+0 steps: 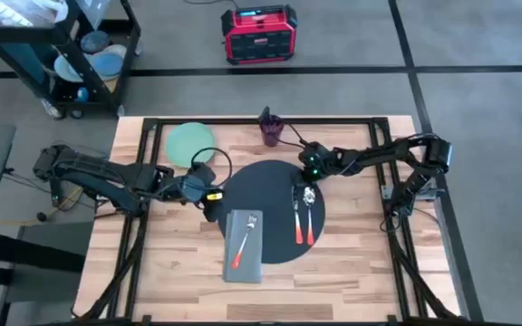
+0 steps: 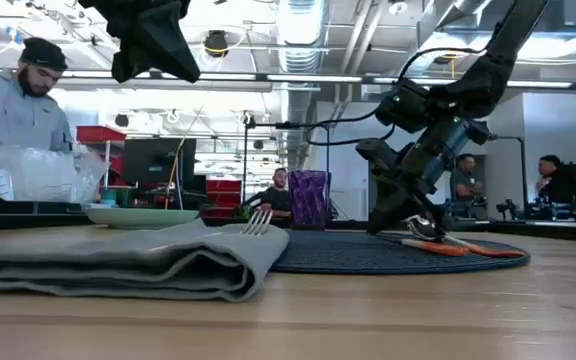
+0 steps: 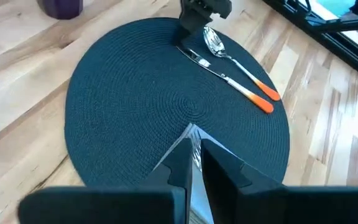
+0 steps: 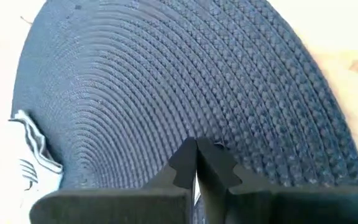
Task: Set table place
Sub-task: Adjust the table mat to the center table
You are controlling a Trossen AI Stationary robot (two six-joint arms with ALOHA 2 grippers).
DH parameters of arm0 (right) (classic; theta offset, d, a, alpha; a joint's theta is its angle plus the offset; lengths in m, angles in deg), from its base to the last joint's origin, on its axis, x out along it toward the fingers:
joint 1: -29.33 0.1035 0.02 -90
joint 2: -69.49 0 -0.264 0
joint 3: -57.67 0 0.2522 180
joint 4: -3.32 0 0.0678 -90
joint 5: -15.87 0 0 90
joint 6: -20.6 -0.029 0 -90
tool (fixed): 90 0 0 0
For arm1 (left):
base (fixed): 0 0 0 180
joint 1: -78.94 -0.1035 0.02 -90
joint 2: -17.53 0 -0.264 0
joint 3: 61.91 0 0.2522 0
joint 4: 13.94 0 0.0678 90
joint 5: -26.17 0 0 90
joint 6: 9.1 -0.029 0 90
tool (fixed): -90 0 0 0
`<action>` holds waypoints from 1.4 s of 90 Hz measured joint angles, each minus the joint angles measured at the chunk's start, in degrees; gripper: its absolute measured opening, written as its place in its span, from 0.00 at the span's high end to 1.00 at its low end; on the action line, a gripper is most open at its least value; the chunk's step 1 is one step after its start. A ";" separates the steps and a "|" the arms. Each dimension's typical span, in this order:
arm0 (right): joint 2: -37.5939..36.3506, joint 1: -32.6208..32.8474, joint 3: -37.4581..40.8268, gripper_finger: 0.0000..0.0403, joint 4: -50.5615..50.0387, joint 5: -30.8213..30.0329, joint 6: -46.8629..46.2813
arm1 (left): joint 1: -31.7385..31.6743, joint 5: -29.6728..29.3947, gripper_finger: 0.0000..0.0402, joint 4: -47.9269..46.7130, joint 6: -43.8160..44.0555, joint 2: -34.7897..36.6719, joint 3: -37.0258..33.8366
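Low over the place (image 1: 261, 204), only the right arm's fingers together.

round dark mat (image 3: 135, 93), two orange-handled utensils (image 3: 238, 78)

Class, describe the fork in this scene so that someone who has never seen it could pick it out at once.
Start at the round dark mat in the middle of the wooden table. A folded grey napkin overlaps its near-left edge, and the fork lies on it. Unlike the spoon and knife on the mat's right, it has tines and lies alone on cloth.
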 joint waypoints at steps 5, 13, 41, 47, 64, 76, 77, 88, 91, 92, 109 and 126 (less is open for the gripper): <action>-1.25 0.08 -0.02 1.00 0.09 0.00 0.12 | 0.00 -0.02 0.96 0.04 -0.20 0.00 0.00; -3.45 0.05 -0.07 1.00 -0.37 -0.52 0.20 | 0.00 -0.02 0.96 0.04 -0.24 0.00 0.00; -3.51 -2.51 -0.13 1.00 -5.02 -2.34 2.93 | 0.00 0.00 0.96 -0.43 -0.24 0.02 0.00; -3.21 -3.21 -0.13 1.00 -4.84 -1.75 3.79 | 0.00 0.01 0.96 -0.37 -0.24 0.02 0.00; -3.15 -5.89 -0.15 1.00 -5.15 -0.76 5.07 | 0.02 0.02 0.96 -0.35 -0.09 0.02 0.00; -3.15 -6.76 0.08 1.00 -5.91 -0.39 6.34 | 0.02 0.02 0.96 -0.35 1.22 0.02 0.00; -3.15 -6.82 0.17 1.00 -5.92 -0.31 6.40 | 0.02 0.02 0.96 -0.35 1.34 0.02 0.00; -3.15 -7.31 1.38 1.00 -5.64 -0.24 6.41 | 0.02 0.24 0.96 -0.32 2.31 0.02 0.00; -3.15 -7.31 1.63 1.00 -5.61 -0.26 6.62 | 0.02 0.26 0.96 -0.33 2.61 0.02 0.00; -3.15 -7.30 1.74 1.00 -5.58 -0.26 6.70 | 0.02 0.26 0.96 -0.33 2.71 0.02 0.00; -2.86 -7.20 3.79 1.00 -5.10 0.09 7.24 | 0.02 0.31 0.96 -0.33 3.71 0.02 0.00; -3.02 -7.16 5.52 1.00 -3.75 0.20 7.22 | 0.19 1.42 0.96 -0.34 5.12 0.04 0.00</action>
